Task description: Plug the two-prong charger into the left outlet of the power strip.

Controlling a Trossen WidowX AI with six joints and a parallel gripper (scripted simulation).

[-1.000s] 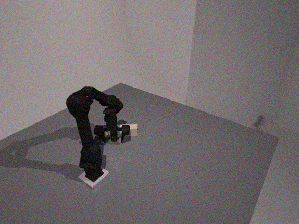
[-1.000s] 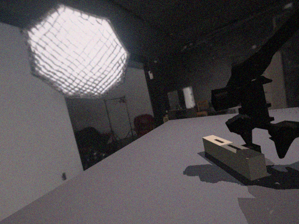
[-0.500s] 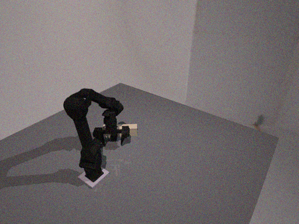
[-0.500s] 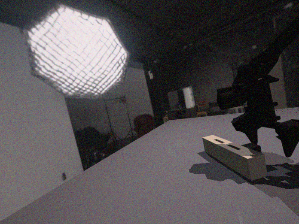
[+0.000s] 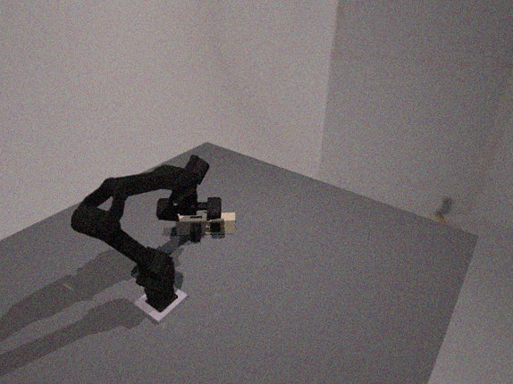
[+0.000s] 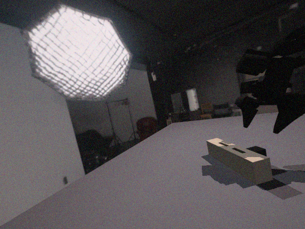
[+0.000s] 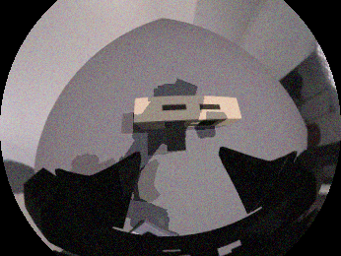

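Observation:
The beige power strip is a long block with two dark outlet slots on its top. A small dark block, which looks like the charger, is beside the strip's long side that faces the arm's base. Its prongs cannot be made out. My gripper is open, with nothing between its fingers. In the exterior view it hangs above the level of the strip and charger, on the charger's side. In the wrist view, both lie ahead of the fingertips.
The arm's base stands on a pale plate on the grey table top. Shadows of the arm fall across the table and strip. Walls and a large lamp are in the background.

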